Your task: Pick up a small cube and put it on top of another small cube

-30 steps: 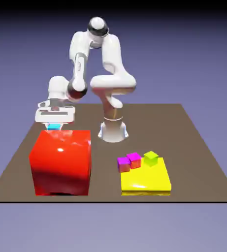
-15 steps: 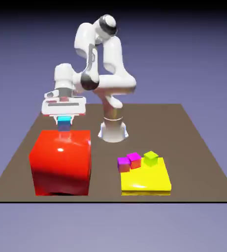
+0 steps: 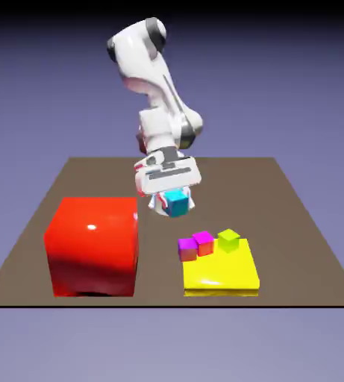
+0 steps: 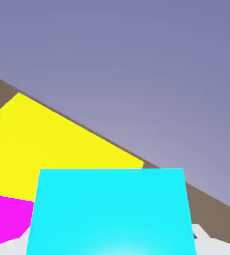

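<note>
My pincer [image 3: 176,203] is clenched on the small cube [image 3: 177,203], carried in the air above the table's [image 3: 294,224] middle. It looks light, rigid, smooth-faced; I'd grip opposite flat faces squarely.

You see a brown table [image 3: 301,224] against a plain blue-violet backdrop [image 3: 294,82], which darkens to black along the top edge.

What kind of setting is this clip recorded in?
A rendered simulation, not a real room: a bare brown table against a plain blue-violet backdrop, flat-coloured blocks like the big red cube, and a white arm.
</note>
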Controlling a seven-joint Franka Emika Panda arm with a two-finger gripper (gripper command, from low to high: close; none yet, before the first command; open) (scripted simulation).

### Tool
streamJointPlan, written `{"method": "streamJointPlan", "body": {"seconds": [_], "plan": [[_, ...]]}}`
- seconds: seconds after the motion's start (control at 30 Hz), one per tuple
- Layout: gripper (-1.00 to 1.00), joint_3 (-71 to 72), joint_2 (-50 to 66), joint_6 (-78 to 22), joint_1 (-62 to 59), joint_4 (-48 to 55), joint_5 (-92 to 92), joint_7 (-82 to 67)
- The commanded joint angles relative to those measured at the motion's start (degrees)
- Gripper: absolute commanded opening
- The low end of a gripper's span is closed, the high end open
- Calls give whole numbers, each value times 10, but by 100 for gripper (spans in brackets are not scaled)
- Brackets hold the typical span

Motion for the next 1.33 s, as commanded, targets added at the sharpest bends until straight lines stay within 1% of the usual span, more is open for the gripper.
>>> {"method": "streamJointPlan", "body": {"seconds": [0.0, 0.33, 0.4, 1.3], "plan": [[-100, -9, 6, 8, 21, -1, -9, 9], [-100, -94, 70, 87, 228, -10, -107, 99], [-100, -94, 70, 88, 230, -10, -107, 100], [-100, -538, 152, 260, 790, 21, 192, -114]]}}
